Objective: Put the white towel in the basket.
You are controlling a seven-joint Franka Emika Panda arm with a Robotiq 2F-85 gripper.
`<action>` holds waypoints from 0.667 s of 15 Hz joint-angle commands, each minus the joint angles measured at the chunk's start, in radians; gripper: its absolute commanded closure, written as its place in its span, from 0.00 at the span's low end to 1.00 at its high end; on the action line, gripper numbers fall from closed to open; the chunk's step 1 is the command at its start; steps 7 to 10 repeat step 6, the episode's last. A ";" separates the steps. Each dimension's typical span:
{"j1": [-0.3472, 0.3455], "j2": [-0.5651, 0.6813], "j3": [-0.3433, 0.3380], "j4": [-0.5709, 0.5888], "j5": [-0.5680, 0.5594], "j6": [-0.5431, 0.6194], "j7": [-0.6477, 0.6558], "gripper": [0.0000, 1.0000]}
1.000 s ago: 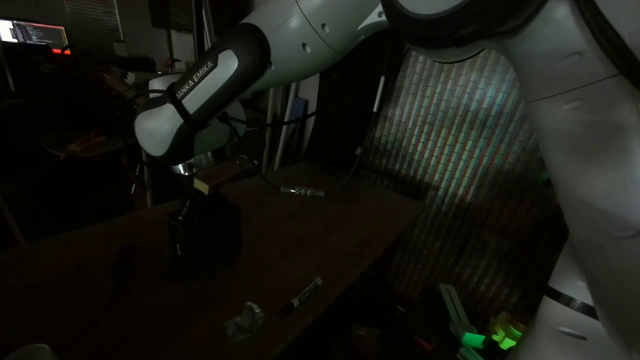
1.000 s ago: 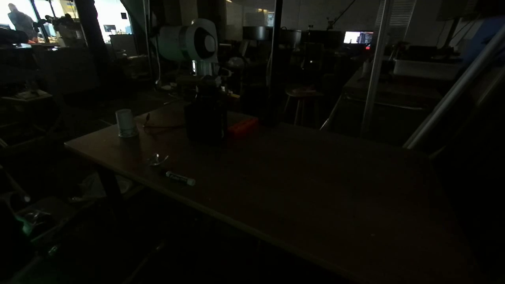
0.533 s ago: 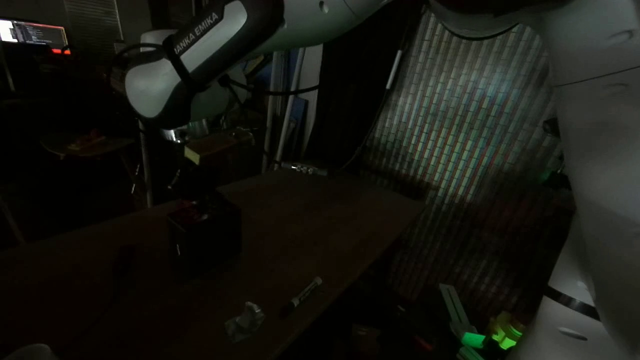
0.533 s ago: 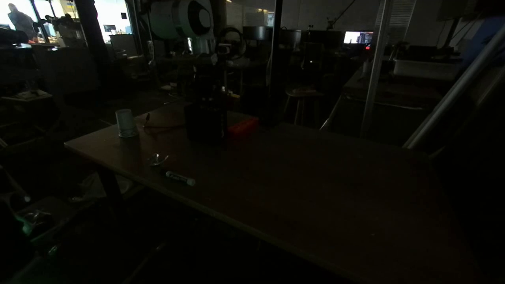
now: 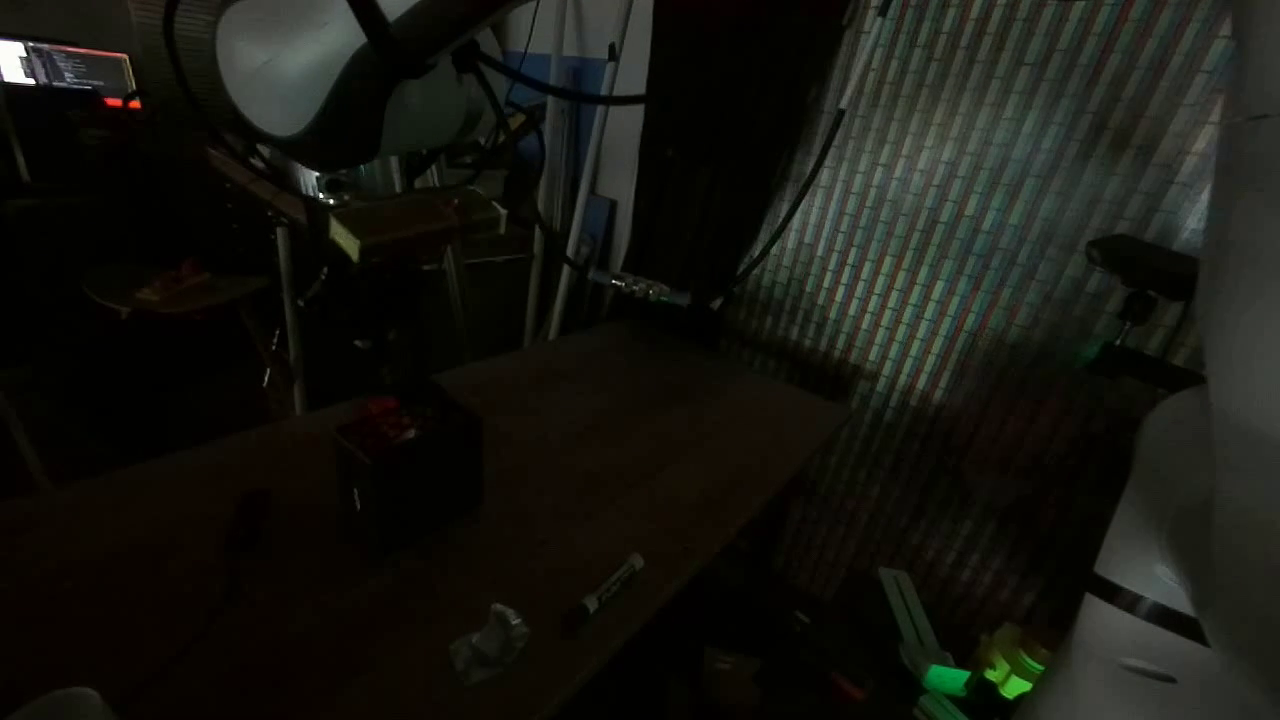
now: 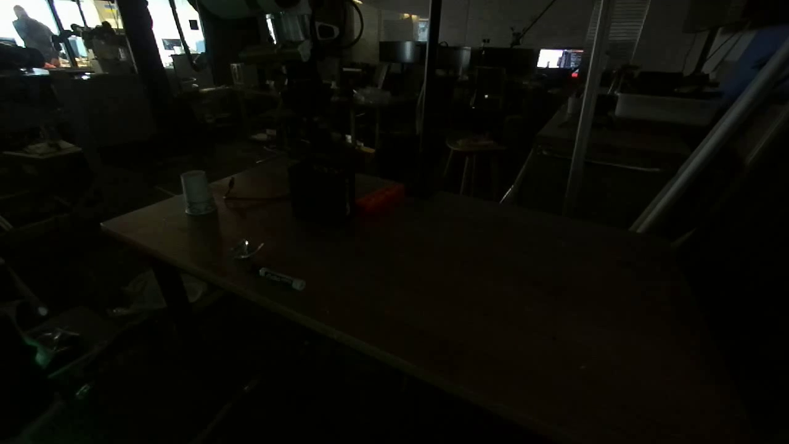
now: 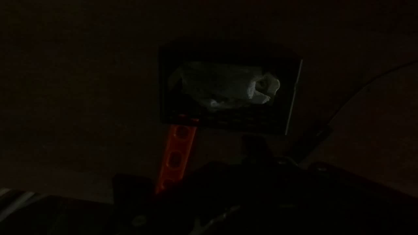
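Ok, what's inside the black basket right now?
In the wrist view, the white towel lies loosely bunched inside the black basket. Anything beneath the towel is covered and can't be seen.

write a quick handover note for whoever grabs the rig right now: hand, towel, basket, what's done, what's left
Hand: looks open in the dim wrist view, raised, outside the basket, not holding the towel.
Towel: bunched up inside the basket.
Basket: standing on the table.
Done: the towel is in.
Left: no placing step that I can see; probably just move the hand away.
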 commanded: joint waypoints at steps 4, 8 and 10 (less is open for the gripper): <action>0.003 -0.027 0.002 -0.028 0.000 0.002 0.016 0.98; 0.003 -0.027 0.002 -0.032 0.000 0.006 0.017 0.98; 0.003 -0.027 0.002 -0.032 0.000 0.006 0.017 0.98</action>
